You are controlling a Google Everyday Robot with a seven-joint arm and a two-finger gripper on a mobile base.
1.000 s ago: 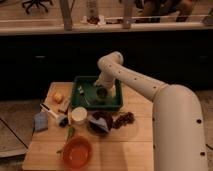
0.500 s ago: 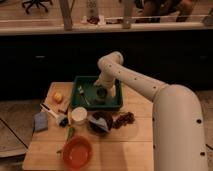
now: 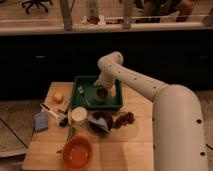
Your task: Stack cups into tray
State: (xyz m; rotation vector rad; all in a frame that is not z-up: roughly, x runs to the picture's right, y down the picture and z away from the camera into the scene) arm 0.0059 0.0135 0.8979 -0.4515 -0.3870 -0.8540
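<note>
The dark green tray (image 3: pixel 80 102) stands at the back of the wooden table. My gripper (image 3: pixel 102 88) reaches down into the tray, right over a dark grey-black cup (image 3: pixel 101 94) that sits near the tray's middle. The white arm comes in from the right. A cream-white cup (image 3: pixel 79 115) stands upright on the table just in front of the tray's left front corner, apart from the gripper.
A dark brown bowl (image 3: pixel 101 122) lies in front of the tray, with a dark red bunch (image 3: pixel 124 119) to its right. A large orange bowl (image 3: pixel 76 151) is at the front left. An orange fruit (image 3: pixel 58 97) and a blue sponge (image 3: pixel 41 120) lie at the left.
</note>
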